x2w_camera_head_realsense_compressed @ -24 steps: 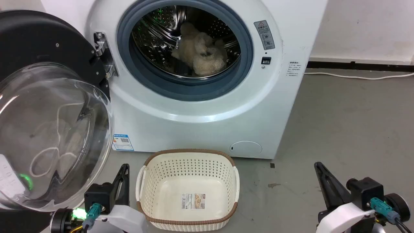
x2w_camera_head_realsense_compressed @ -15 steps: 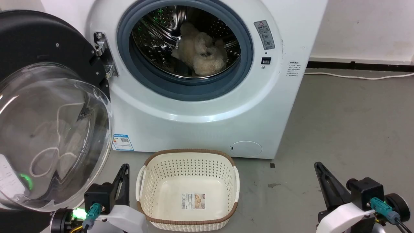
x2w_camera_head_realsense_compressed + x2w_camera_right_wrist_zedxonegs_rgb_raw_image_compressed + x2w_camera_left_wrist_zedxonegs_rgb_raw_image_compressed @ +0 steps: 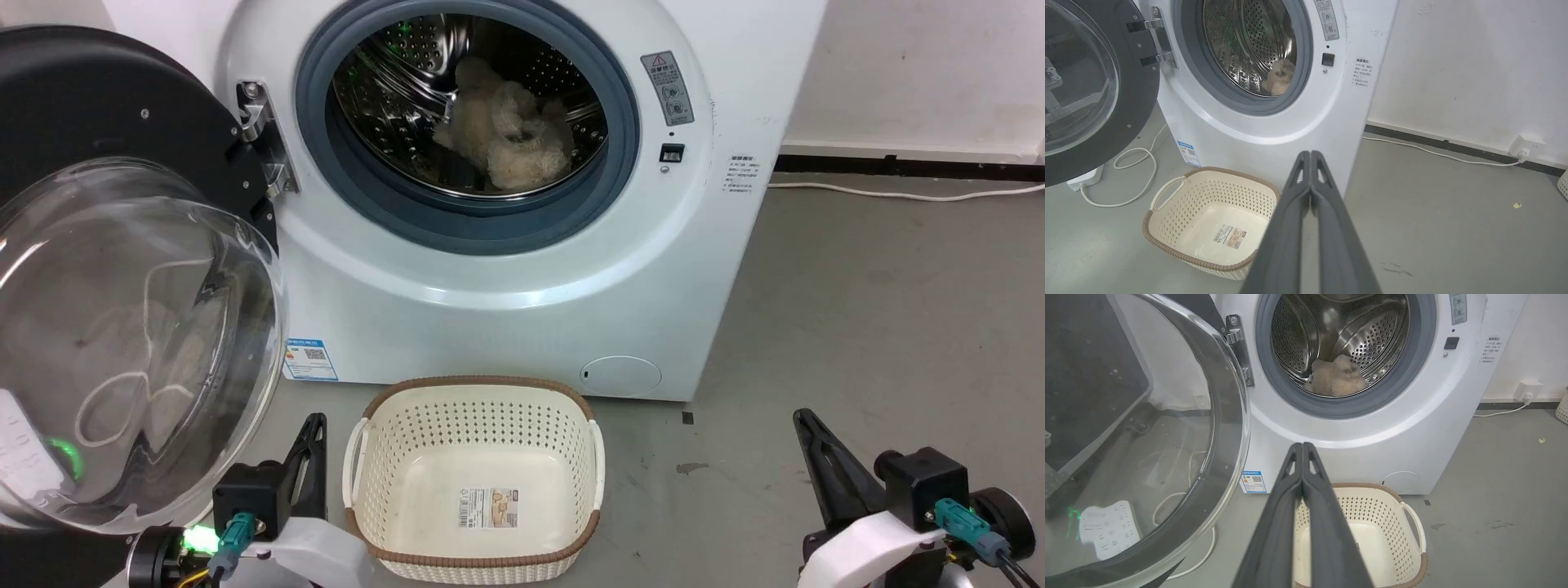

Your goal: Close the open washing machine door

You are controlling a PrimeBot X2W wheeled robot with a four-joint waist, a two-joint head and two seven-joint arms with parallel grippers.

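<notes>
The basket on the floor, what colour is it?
The basket is cream with a brown rim, clearest in the head view.

The washing machine door point(image 3: 131, 327) is large and round, with a wide glossy black rim around a bulging clear glass bowl. It stands swung wide open at the left side of the washing machine point(image 3: 506, 318), attached there by its metal hinge point(image 3: 261, 139). The machine is a white boxy front-loader, upright on the floor, and its round drum opening point(image 3: 465, 106) with the grey rubber ring is fully uncovered.
</notes>
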